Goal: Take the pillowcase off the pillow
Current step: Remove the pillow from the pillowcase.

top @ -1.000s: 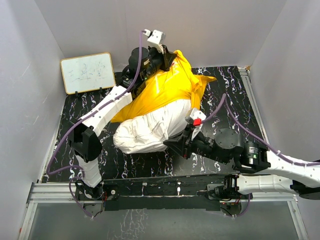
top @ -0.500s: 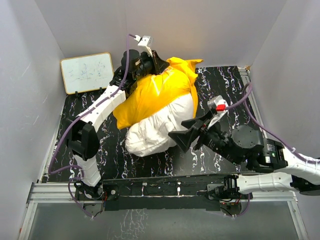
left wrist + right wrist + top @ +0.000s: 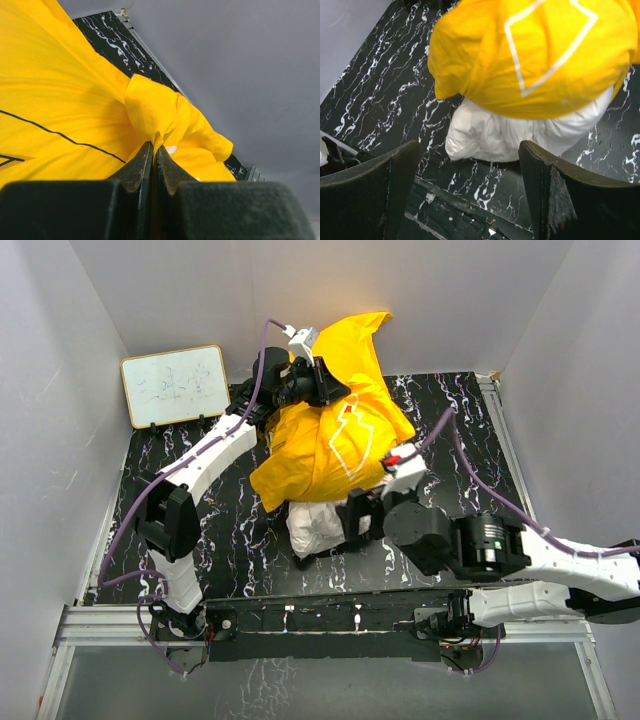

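The pillowcase (image 3: 330, 440) is pinched by the left pincer (image 3: 154, 148) so the pillow (image 3: 315, 525) slips out below; the right pincer (image 3: 469, 150) is spread.

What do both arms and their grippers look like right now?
Both are white shell links joined by black motor housings, with a purple cable running along each. The left arm ends in the left gripper, black fingers tapering to points. The right arm has a red tab near its wrist; the right gripper has broad black fingers.

top cam overhead; wrist cams close, share pillowcase (image 3: 330, 440)
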Controlling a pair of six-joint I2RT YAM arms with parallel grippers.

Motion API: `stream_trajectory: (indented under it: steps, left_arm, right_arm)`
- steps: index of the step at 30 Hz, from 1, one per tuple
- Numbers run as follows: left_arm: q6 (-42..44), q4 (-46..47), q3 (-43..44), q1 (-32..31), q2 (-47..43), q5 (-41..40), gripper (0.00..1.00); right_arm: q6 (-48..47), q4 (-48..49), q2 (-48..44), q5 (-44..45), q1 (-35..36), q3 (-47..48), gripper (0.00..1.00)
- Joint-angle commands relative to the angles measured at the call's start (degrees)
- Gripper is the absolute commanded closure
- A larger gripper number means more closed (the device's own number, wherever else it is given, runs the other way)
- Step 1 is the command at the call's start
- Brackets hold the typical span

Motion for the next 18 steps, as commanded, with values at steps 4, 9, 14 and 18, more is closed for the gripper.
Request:
stream_trajectory:
  steps: [4, 9, 14, 18]
  left_arm:
    - [0.69, 2.60, -2.81, 0.29, -4.93, 1.81, 1.00]
    - [1.01, 2.46, -3.37, 0.15, -6.11, 2.36, 1.00]
    - [2.78, 1.70, -3.60, -0.97, -6.87, 2.96, 1.00]
    - [4.18, 0.81, -3.42, -1.88, -7.02, 3.59, 1.00]
  right_arm:
    - [18.55, -4.66, -12.44, -2.69, 0.18, -18.69, 0.12]
    - [19.85, 1.87, -21.64, 0.77, 0.12, -30.71, 0.02]
    - [10.91, 18.34, -26.90, 3.82, 0.14, -38.04, 0.02]
    - [5.08, 29.00, -21.78, 5.86, -1.15, -39.63, 0.02]
